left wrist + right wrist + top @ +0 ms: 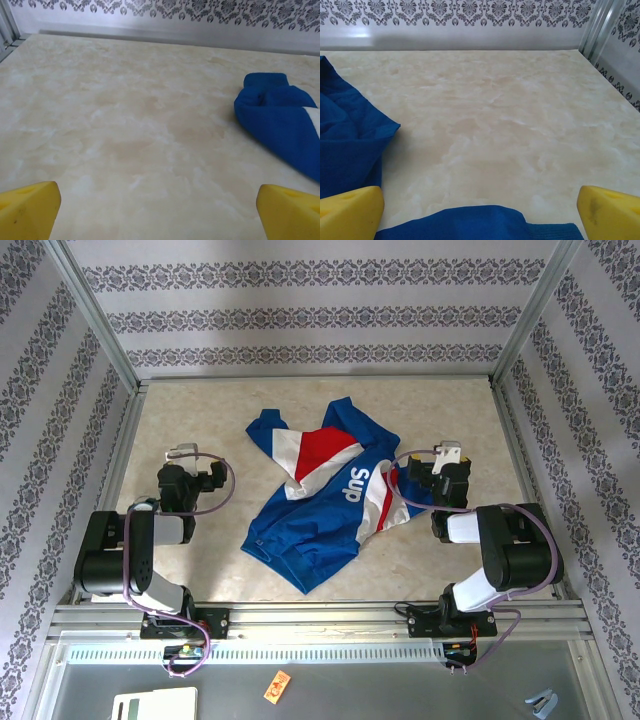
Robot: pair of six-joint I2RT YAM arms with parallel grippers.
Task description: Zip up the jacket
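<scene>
The royal-blue jacket [318,495] with red and white panels and white "Sup" lettering lies crumpled in the middle of the marble table. No zipper is visible among its folds. My left gripper [186,452] is held open above the table to the left of the jacket, well apart from it; its yellow fingertips [27,209] frame bare table, and a blue sleeve end [280,120] lies ahead to the right. My right gripper [447,452] stands open at the jacket's right edge, its yellow fingertips [609,210] spread wide with a blue fold [485,222] just below them and more blue fabric [345,150] to the left.
Metal frame rails [320,615] run along the table's near edge, and patterned walls [320,315] close in the back and sides. Bare marble [190,420] lies left of the jacket, with more bare marble [440,410] behind the right gripper.
</scene>
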